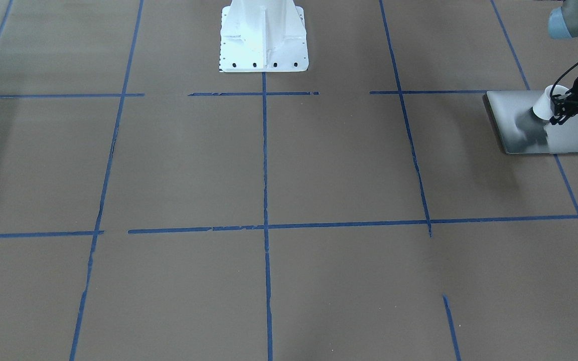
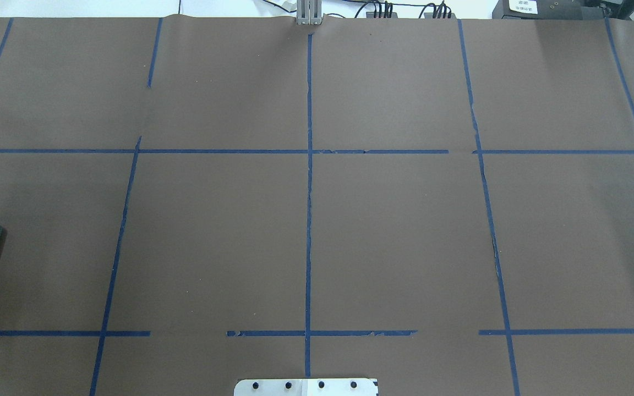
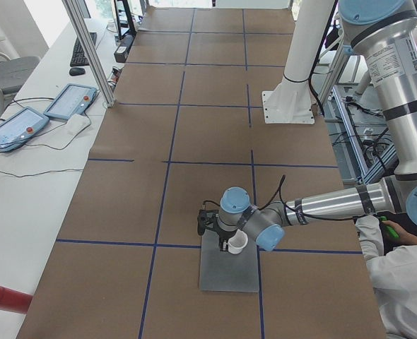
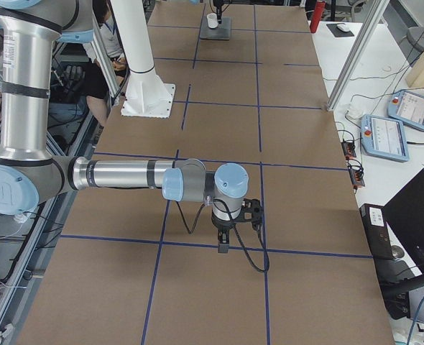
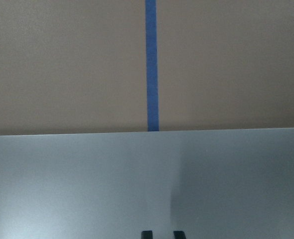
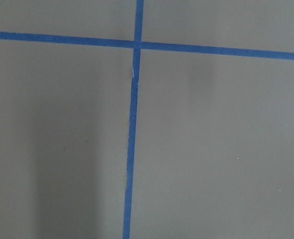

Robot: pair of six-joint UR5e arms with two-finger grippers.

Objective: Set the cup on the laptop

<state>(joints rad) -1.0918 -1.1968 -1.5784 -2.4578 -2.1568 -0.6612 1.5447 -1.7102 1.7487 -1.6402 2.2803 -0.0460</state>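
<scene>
The brown table (image 1: 269, 165), gridded with blue tape, fills every view. The right arm (image 4: 118, 175) hangs mid-table, apparently parked out of the way. Its right gripper (image 4: 223, 243) points down at bare paper, and I cannot tell whether it is wide or narrow. The left arm (image 3: 329, 205) reaches to the flat silver-grey laptop (image 1: 577, 135) at the right edge of the front-facing view. The small white tapered cup (image 1: 544, 104) sits over the lid's upper middle part, its shadow right beside its base, so it looks low enough to set down. The left gripper (image 1: 559, 108) seems clamped narrowly on the cup's wall, probably to steady it until it rests flat.
</scene>
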